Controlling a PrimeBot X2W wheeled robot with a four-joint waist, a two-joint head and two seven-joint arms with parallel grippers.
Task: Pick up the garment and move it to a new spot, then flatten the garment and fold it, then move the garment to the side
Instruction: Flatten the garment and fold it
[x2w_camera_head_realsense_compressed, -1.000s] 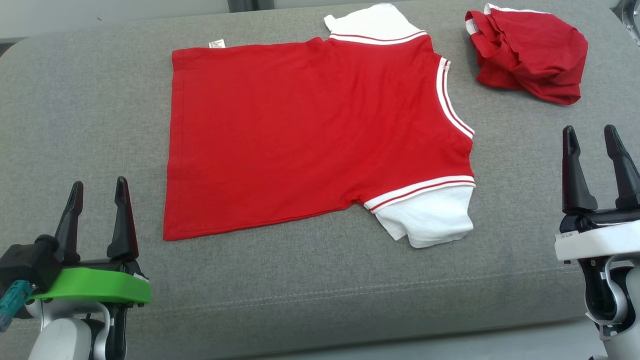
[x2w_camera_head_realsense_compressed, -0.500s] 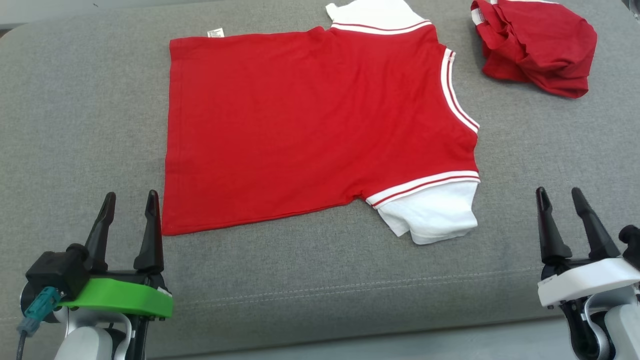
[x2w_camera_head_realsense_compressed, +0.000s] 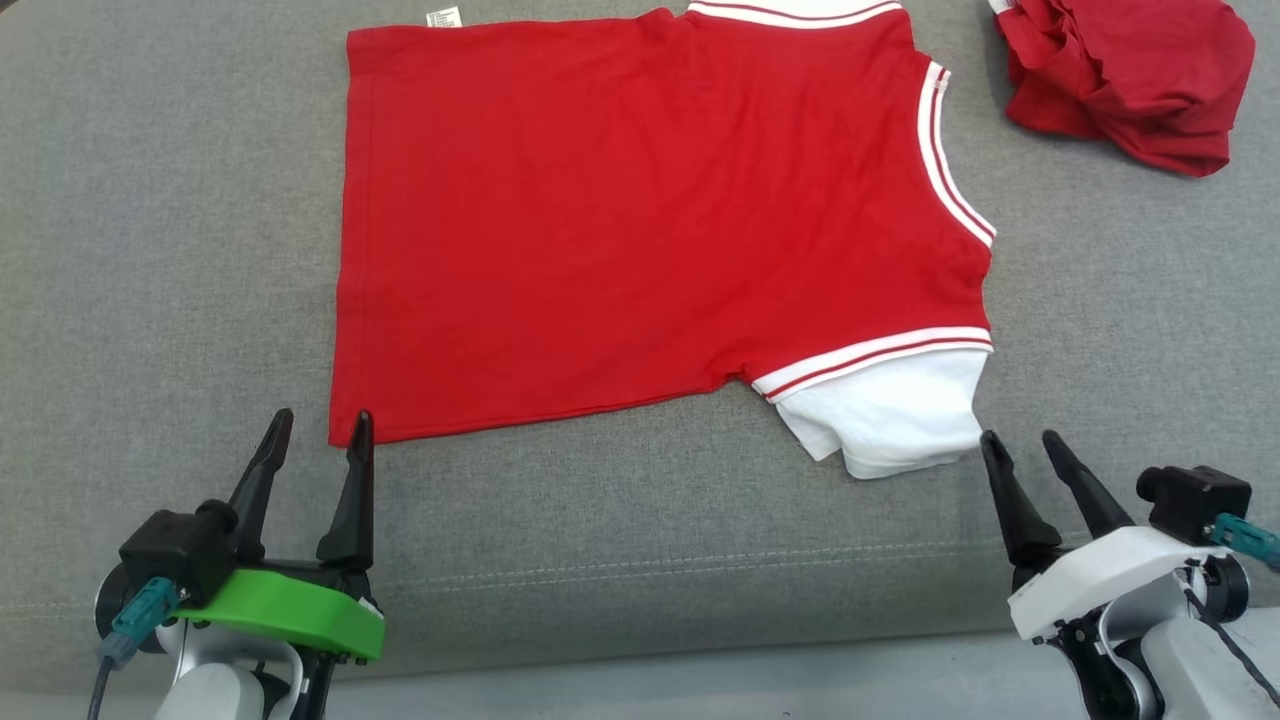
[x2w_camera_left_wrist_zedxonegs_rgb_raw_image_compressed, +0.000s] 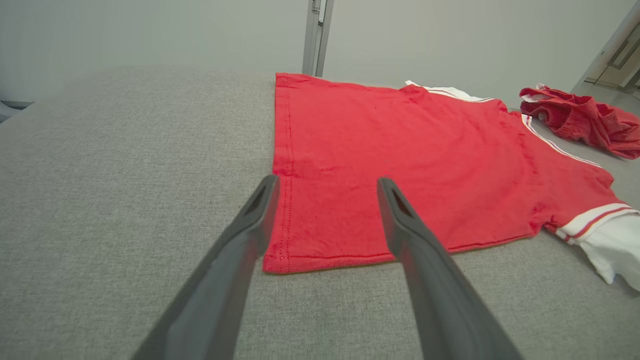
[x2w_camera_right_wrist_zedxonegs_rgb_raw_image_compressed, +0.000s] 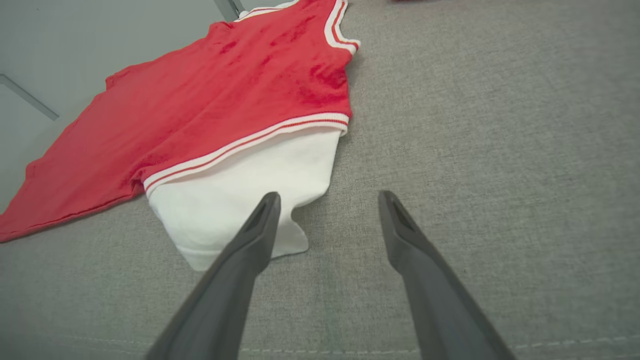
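The left claw (x2w_camera_head_realsense_compressed: 323, 414) has neared the hem (x2w_camera_head_realsense_compressed: 345, 428) of the shirt (x2w_camera_head_realsense_compressed: 640, 220), the right claw (x2w_camera_head_realsense_compressed: 1019, 436) its sleeve (x2w_camera_head_realsense_compressed: 890, 420); both gape empty, ready to fold.

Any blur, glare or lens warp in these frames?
Head view: sharp, even light, no glare on the red shirt. Left wrist view: near fingers soft, far edge of the couch hazy. Right wrist view: white sleeve bright, little detail; weave crisp.
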